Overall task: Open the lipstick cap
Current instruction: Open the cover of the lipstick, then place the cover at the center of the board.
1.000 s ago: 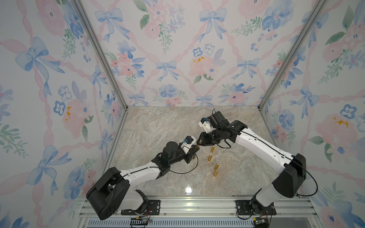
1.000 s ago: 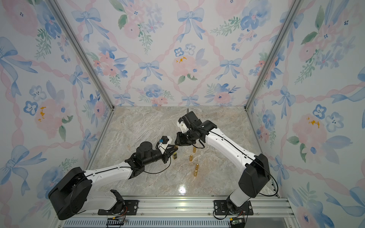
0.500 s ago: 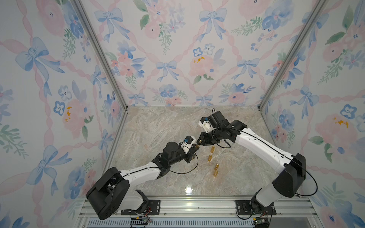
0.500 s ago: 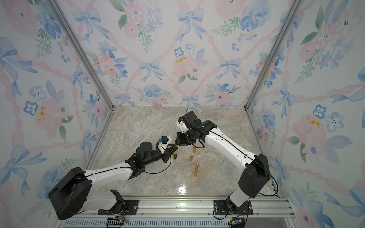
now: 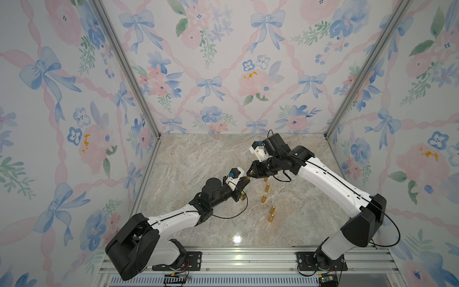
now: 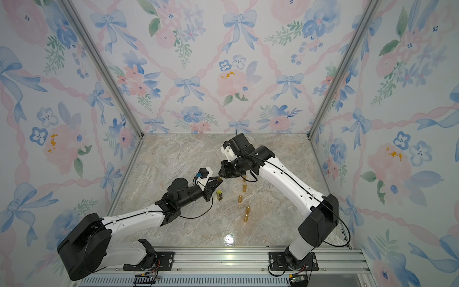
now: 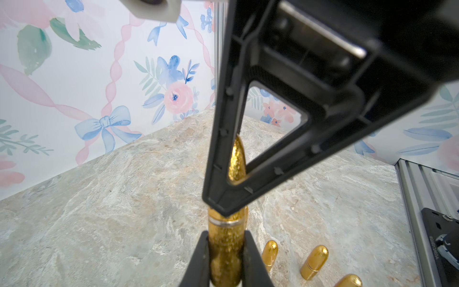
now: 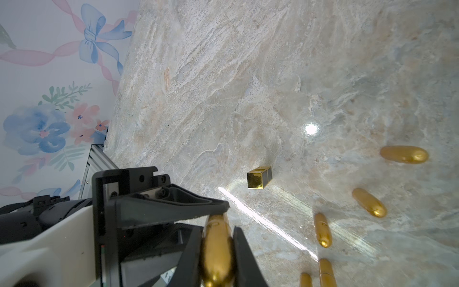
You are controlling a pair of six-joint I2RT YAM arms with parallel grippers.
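Gold lipstick (image 7: 226, 251) held mid-air, base clamped in left gripper (image 7: 226, 235), long axis and cap (image 8: 217, 251) pointing into clamped-shut right gripper (image 8: 216, 231)

R tool (image 8: 216, 232) nipped in, slightly (onto cap (image 7: 237, 159))

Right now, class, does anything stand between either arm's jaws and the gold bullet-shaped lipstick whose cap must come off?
Nothing visible does. The left jaws are shut on the glittery base of the gold bullet-shaped lipstick, and the right jaws are shut on its pointed cap.
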